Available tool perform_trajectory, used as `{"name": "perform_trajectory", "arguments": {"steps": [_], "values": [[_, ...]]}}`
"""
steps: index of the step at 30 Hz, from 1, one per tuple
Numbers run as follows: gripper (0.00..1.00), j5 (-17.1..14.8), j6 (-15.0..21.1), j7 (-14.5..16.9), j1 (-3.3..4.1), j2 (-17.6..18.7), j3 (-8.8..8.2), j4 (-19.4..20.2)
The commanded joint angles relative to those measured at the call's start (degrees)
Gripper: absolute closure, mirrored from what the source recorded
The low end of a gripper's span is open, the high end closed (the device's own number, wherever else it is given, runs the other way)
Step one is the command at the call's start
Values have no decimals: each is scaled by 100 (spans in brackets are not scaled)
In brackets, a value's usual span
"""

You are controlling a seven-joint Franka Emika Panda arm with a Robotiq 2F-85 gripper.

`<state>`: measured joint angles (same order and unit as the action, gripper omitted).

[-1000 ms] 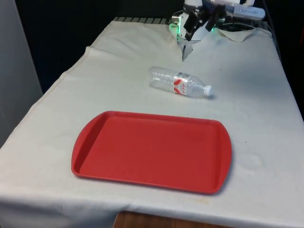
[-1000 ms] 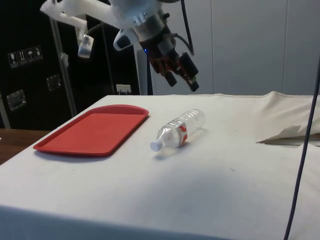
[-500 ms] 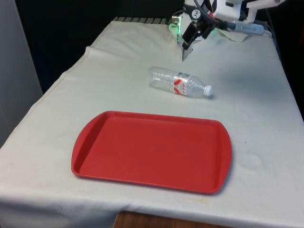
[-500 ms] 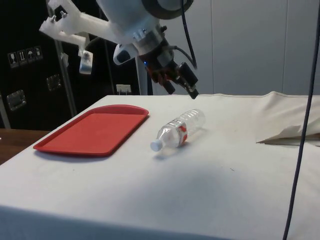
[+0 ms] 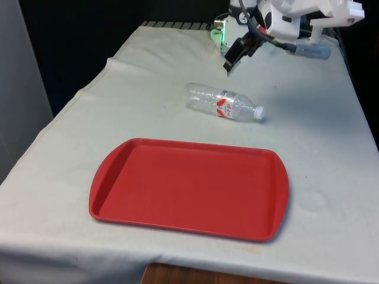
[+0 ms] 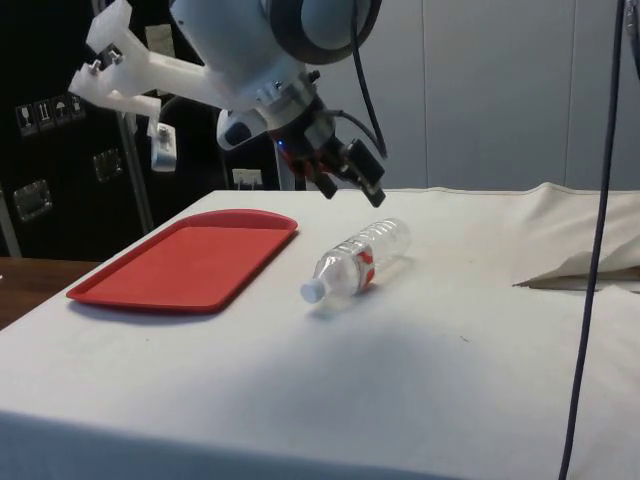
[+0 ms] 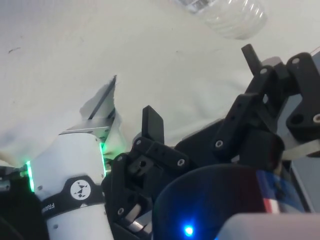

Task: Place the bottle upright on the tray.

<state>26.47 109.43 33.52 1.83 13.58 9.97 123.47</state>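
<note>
Lying on the white cloth (image 5: 148, 94) beside the red tray (image 5: 189, 186), the bottle (image 5: 225, 103) is resting; the gripper (image 6: 352, 178) is hovering, fingers apart.

White cloth (image 5: 89, 118) is covering the table, creasing into a raised fold (image 6: 580, 265) at the side view's right; dark cabinets (image 6: 50, 150) are standing upper left.

Bottle (image 5: 224, 104) label: red and white, wording too small to read. Robot base (image 7: 75, 192): "FRANKA" lettering partly legible beside round logo, wrist view. Dark cabinet (image 6: 45, 150): small white stickers with symbols, side view, none legible.
</note>
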Motion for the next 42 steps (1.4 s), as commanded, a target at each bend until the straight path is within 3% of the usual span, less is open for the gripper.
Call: {"name": "perform_trajectory", "arguments": {"steps": [1, 19, 21, 27, 30, 31, 38, 39, 40, 42], "values": [[0, 80, -23, 11, 11, 74, -6, -57], [0, 304, -34, -86, 69, 384, 29, -246], [0, 258, -6, -52, 46, 350, 46, -206], [0, 441, -143, -223, 80, 476, 34, -338], [0, 447, -149, -229, 52, 481, 52, -338], [0, 527, -218, -309, 86, 521, 34, -384], [0, 705, -344, -510, 103, 602, 52, -441], [0, 653, -292, -453, 69, 567, 63, -407], [0, 728, -361, -539, 109, 613, 57, -447], [0, 768, -390, -596, 115, 636, 69, -458]]}}
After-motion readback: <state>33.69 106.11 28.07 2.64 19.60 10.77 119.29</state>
